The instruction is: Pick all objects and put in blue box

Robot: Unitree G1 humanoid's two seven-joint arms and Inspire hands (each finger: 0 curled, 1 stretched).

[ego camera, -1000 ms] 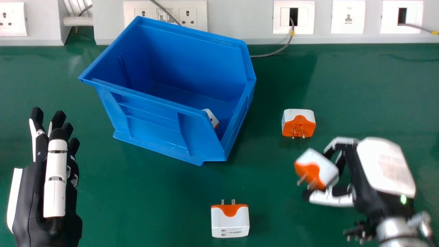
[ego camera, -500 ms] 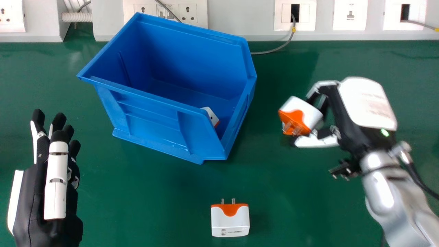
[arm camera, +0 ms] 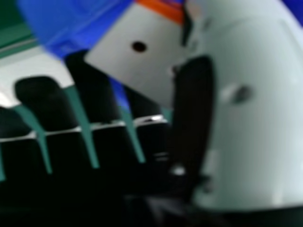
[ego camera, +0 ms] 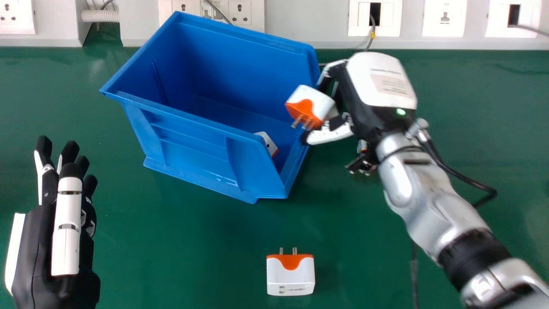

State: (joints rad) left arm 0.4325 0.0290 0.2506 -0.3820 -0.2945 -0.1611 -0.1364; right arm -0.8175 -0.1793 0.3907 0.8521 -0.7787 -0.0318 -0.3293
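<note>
Head view: green tabletop point(ego camera: 193, 257), wall sockets point(ego camera: 240, 13) behind blue box point(ego camera: 184, 141). Right hand point(ego camera: 379, 81) pinches plug adapter point(ego camera: 318, 101) at box's right rim. One adapter point(ego camera: 266, 141) inside box, another point(ego camera: 291, 279) nearer robot. Left hand point(ego camera: 68, 231) open, left of box.

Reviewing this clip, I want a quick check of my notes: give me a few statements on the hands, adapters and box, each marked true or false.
1. The right hand grips an adapter. True.
2. No adapter is in the box. False: a boxed adapter shows inside it.
3. The left hand touches the box. False: they are apart, with table between.
4. The near adapter, on the table, has its pins pointing away from the robot. True.
5. The gripped adapter's pins point at the wall sockets. False: they point toward the near side.
</note>
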